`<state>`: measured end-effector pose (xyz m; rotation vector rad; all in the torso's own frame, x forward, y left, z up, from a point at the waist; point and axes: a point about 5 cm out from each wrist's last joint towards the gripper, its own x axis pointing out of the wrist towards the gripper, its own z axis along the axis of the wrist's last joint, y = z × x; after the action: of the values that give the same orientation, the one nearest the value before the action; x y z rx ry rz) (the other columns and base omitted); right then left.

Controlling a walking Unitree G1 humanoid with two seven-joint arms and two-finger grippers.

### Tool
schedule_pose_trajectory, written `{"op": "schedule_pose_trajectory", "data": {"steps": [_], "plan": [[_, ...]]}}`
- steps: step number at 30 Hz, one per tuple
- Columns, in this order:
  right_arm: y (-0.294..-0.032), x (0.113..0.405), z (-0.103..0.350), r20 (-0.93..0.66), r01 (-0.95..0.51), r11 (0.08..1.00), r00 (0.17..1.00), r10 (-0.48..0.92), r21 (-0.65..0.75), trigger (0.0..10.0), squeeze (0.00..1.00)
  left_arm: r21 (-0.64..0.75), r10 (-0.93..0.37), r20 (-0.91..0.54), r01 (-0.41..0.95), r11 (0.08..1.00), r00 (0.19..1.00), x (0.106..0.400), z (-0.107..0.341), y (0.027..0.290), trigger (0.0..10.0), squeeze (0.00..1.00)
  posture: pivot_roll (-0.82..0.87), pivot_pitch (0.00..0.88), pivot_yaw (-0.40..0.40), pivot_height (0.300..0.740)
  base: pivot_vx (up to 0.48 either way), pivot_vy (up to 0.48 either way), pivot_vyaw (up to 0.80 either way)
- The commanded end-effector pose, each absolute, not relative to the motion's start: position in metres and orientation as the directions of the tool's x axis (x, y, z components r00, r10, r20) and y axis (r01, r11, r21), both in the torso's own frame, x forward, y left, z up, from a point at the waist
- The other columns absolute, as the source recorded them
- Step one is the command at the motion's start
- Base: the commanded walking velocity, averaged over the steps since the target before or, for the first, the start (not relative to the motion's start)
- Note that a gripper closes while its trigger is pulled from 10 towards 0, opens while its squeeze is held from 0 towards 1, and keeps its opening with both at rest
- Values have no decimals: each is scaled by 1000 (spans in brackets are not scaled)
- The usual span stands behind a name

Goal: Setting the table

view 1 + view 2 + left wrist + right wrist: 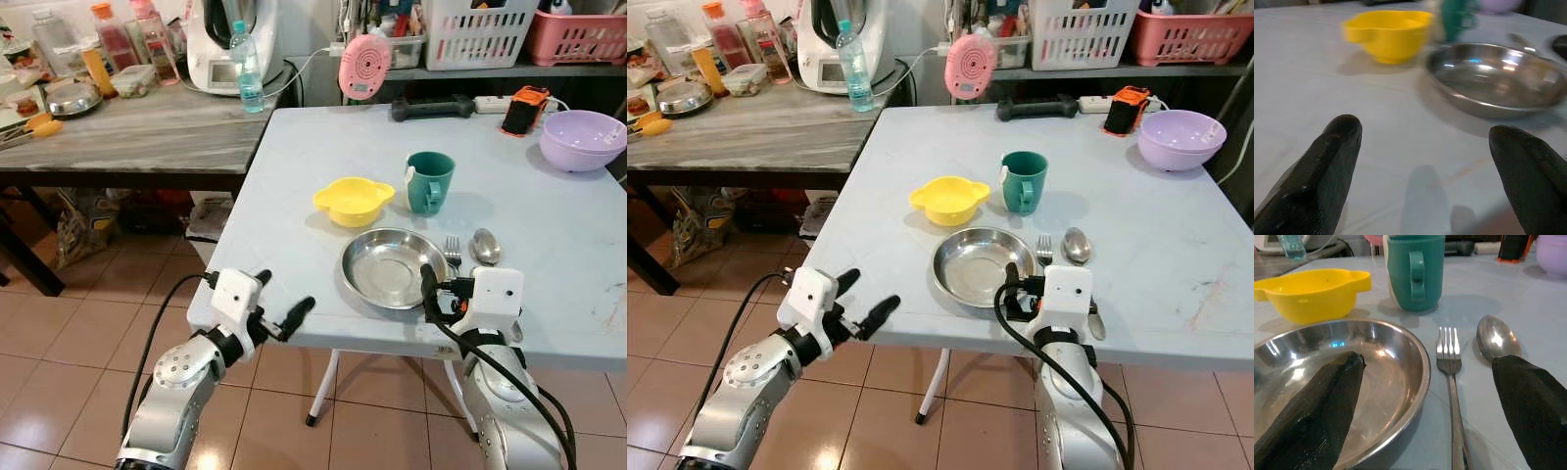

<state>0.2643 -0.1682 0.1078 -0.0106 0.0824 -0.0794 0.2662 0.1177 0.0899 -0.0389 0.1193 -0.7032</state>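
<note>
Nearest to the camera, the left gripper (pixel 277 299) is being held at the near left edge of the pale blue table (pixel 294 166), well to the left of the steel plate (pixel 389 266), with its two black fingers spread apart and nothing being gripped between them. The right gripper (pixel 1420 396) is being held over the near right rim of that plate, its fingers likewise splayed and empty, with one finger lying above the plate's bowl and the other above the spoon's handle. Just beside the plate on its right, a fork (pixel 1450 363) is being kept flat on the table, and a spoon (pixel 1493 339) is lying just beyond the fork, further from the plate, the two being set side by side and apart. Behind the plate and slightly to its left, a yellow bowl (pixel 353 200) with two small handles is being kept upright on the table, and behind the plate to the right a teal mug (pixel 429 182) is standing upright, close beside the bowl. Far behind the plate at the table's right corner, a lilac bowl (pixel 583 139) is resting, with an orange and black device (pixel 524 109) just left of it. Beyond the plate to the far left, a wooden side table (pixel 147 132) is being crowded with bottles and a white appliance (pixel 227 39).
</note>
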Motion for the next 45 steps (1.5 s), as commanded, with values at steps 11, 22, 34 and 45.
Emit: {"op": "schedule_pose_trajectory", "data": {"steps": [11, 22, 34, 45], "plan": [[-166, 272, 117, -102, 100, 993, 990, -95, 54, 10000, 0, -87, -721, -101, 716, 693, 686, 259, 92, 102, 10000, 0, -110, 22, 93, 740, 0, 0, 0], [-159, 282, 121, -128, 63, 996, 990, -55, 65, 10000, 0, -81, -726, -104, 722, 687, 680, 260, 93, 101, 10000, 0, -105, 21, 91, 740, 0, 0, 0], [-153, 287, 128, -85, 45, 998, 996, -41, 46, 10000, 0, -86, -729, -110, 724, 684, 676, 259, 91, 100, 10000, 0, -105, 17, 91, 740, 0, 0, 0], [-157, 286, 111, -193, 79, 996, 979, -68, 50, 10000, 0, -96, -725, -110, 719, 688, 679, 261, 90, 99, 10000, 0, -107, 22, 93, 740, 0, 0, 0]]}}
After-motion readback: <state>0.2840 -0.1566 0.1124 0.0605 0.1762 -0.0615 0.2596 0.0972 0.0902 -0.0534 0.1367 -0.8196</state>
